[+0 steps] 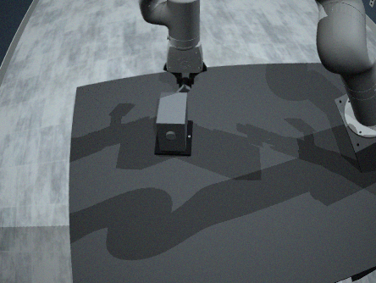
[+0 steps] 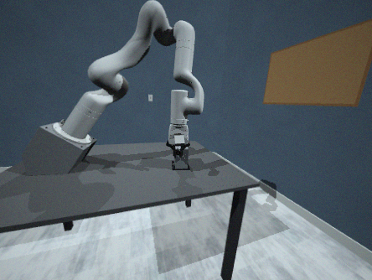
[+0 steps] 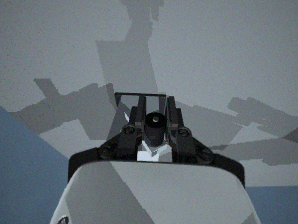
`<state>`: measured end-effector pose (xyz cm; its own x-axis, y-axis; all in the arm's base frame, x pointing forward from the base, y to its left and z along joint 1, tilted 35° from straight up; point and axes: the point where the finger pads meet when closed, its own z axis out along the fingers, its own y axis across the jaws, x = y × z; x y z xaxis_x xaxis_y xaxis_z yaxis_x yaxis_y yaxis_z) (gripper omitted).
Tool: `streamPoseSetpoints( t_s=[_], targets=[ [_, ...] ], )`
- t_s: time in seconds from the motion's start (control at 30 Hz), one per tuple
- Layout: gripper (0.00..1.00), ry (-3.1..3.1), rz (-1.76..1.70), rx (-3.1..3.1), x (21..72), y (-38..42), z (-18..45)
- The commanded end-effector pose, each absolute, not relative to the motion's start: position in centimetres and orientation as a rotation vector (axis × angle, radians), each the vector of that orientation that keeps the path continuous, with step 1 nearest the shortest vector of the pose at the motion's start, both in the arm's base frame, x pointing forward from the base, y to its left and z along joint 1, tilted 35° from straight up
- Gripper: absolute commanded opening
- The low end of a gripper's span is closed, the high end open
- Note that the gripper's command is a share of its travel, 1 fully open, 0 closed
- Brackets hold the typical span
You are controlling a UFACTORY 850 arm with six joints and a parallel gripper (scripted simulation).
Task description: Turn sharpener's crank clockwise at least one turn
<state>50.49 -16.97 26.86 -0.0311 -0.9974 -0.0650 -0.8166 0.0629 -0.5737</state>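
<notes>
The gripper (image 3: pixel 154 131) stood clamped on the crank knob (image 3: pixel 155 123) (seen end-on only from the wrist), behind the pencil sharpener (image 1: pixel 172 114) in the top view.

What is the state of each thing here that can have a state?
gripper: shut on the knob, pointing down at the far end of the sharpener.
knob: held between the two fingers, its round end facing the wrist camera.
crank: near the top of its circle; exact angle hard to tell.
pencil sharpener: upright on its dark base, on the table.
</notes>
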Motion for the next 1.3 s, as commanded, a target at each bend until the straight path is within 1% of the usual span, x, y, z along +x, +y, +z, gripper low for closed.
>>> streamPoseSetpoints(
  t_s=[0.0, 0.33, 1.27],
  targets=[
    [0.0, 1.9, -0.531, -1.806, 50.8, -17.0, 27.6],
    [0.0, 1.9, -0.531, -1.806, 51.7, -17.1, 28.8],
    [0.0, 1.9, -0.531, -1.806, 52.4, -17.2, 29.3]
  ],
)
